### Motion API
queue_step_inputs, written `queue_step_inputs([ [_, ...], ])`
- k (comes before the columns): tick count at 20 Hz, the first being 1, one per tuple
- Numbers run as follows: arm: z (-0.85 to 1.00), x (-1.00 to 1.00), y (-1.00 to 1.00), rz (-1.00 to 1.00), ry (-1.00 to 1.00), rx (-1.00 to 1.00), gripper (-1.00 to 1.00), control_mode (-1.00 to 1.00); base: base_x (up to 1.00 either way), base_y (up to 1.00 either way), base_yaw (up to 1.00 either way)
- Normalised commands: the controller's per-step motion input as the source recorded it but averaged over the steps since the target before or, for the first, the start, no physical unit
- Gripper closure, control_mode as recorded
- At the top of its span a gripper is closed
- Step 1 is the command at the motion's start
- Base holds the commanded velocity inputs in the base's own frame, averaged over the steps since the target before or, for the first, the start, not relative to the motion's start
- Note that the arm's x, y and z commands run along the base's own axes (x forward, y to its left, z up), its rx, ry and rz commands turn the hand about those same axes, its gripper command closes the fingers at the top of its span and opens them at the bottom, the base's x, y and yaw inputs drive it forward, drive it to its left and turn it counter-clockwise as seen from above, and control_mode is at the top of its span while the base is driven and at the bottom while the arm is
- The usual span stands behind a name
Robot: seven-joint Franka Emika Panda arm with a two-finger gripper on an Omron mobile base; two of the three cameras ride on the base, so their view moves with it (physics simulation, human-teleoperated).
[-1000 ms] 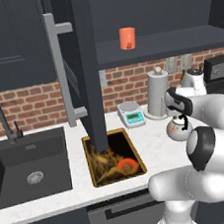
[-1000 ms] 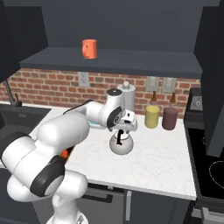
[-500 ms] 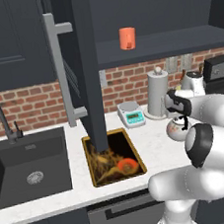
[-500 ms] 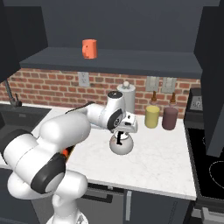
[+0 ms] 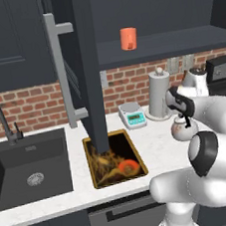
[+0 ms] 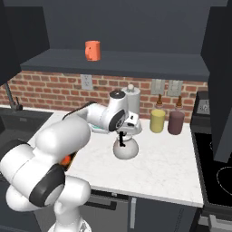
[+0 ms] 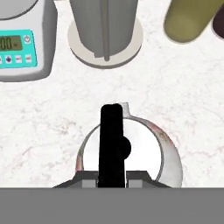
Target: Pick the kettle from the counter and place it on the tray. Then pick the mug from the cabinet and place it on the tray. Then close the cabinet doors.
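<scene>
Because the kettle (image 6: 125, 148) must reach the tray (image 5: 113, 159) at frame centre-left, the gripper (image 6: 121, 134) is clamped on its upright black handle, at frame centre.

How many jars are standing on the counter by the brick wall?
2. The yellow jar stands by the brick wall, right of the paper-towel roll. The dark-red jar stands just right of it, beside the stove. Others could be hidden behind the arm.
</scene>
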Motion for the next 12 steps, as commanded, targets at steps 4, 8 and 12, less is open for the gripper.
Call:
queue_step_inputs([
  [4,0.63,-0.08,0.38,0.0,-0.14,0.0,1.0,-1.0,0.0,0.0,0.0],
  [8,0.41,-0.05,0.5,0.0,-0.03,0.0,1.0,-1.0,0.0,0.0,0.0],
  [12,0.19,0.0,0.64,0.0,0.0,0.0,1.0,-1.0,0.0,0.0,0.0],
])
